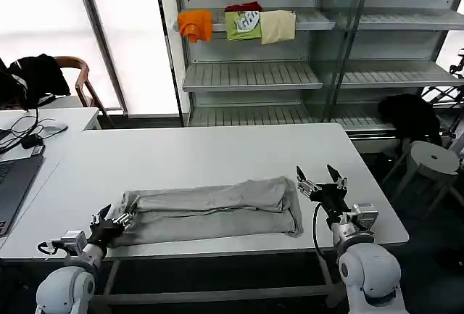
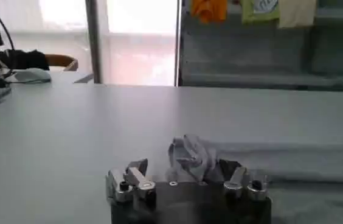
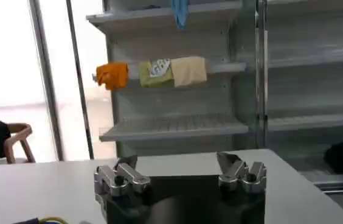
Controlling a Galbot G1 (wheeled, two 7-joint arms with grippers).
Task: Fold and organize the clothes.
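A light grey shirt (image 1: 214, 209) lies folded into a long strip across the near part of the white table (image 1: 217, 154). My left gripper (image 1: 114, 221) is closing at the strip's left end, and the left wrist view shows a bunched corner of the shirt (image 2: 190, 157) just beyond its fingers, none of it pinched. My right gripper (image 1: 321, 183) is open, raised well above the table just right of the strip's right end. In the right wrist view the right gripper (image 3: 177, 167) holds nothing and looks over bare tabletop.
A laptop (image 1: 13, 183) and cables sit on the adjoining table at left. Metal shelves (image 1: 250, 75) behind hold orange (image 1: 196, 24), green (image 1: 243, 24) and cream (image 1: 278, 26) folded cloths. A stool (image 1: 433, 160) and a dark bundle (image 1: 409, 114) stand at right.
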